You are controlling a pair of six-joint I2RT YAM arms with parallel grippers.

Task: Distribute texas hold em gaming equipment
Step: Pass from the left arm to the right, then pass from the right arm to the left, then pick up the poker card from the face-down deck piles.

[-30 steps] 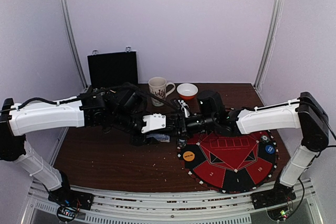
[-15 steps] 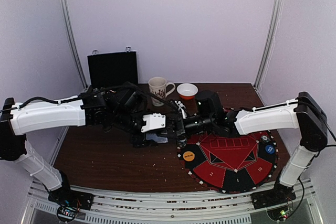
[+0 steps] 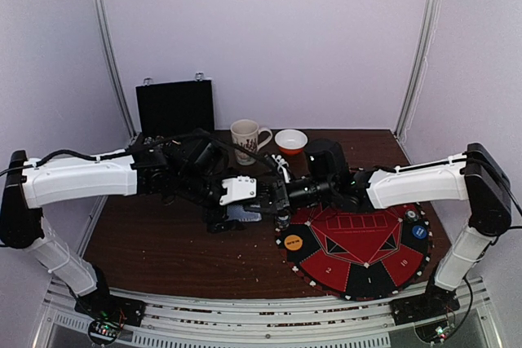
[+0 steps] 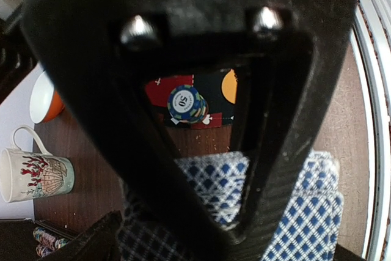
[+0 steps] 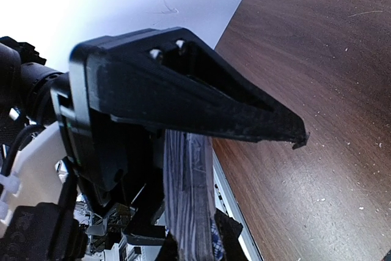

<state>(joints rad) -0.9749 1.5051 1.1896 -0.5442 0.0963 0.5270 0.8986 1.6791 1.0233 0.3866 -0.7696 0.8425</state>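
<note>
A deck of blue-diamond-backed playing cards (image 3: 244, 215) hangs above the table left of the mat, where the two grippers meet. My left gripper is shut on it. In the right wrist view the deck (image 5: 189, 194) shows edge-on, under the long upper finger (image 5: 201, 102). My right gripper stands open around the deck's other end. The left wrist view shows the card backs (image 4: 232, 181) through and beside its finger (image 4: 287, 126). A blue-edged poker chip (image 4: 185, 103) lies on the mat beside an orange button disc (image 3: 293, 242). A blue button disc (image 3: 418, 231) sits at the mat's right rim.
The round red-and-black mat (image 3: 359, 254) covers the table's right front. An open black case (image 3: 174, 106) stands at the back left. A patterned mug (image 3: 246, 141) and a white-and-orange bowl (image 3: 291, 141) stand behind the grippers. Chip stacks (image 4: 46, 239) lie near the mug.
My left gripper still holds the deck while the right gripper is open around it. Both arms have stayed almost in place.
</note>
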